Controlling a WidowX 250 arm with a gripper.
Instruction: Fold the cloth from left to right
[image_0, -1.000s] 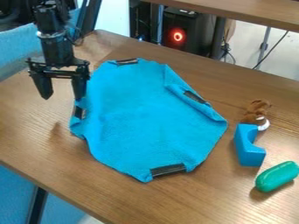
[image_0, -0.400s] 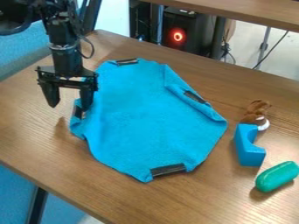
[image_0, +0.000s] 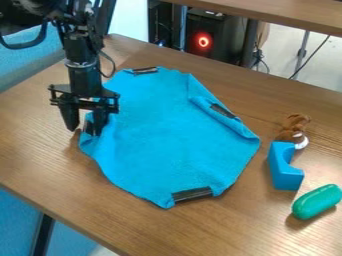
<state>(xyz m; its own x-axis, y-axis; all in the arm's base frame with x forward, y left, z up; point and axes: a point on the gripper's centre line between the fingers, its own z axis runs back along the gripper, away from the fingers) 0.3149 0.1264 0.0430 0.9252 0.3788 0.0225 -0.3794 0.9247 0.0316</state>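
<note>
Down and rightward has come my open hand (image_0: 84, 128) to the left side of the cloth (image_0: 170, 135), spread between the table's (image_0: 40, 165) far corner and front edge, so gripping seems next.

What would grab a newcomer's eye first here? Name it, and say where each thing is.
First, the big bright blue cloth lying across the middle of the wooden table, with the black gripper, fingers apart, at its left edge in the picture. Next, the red glowing ring in the background, and the shiny green toy at the lower right.
</note>
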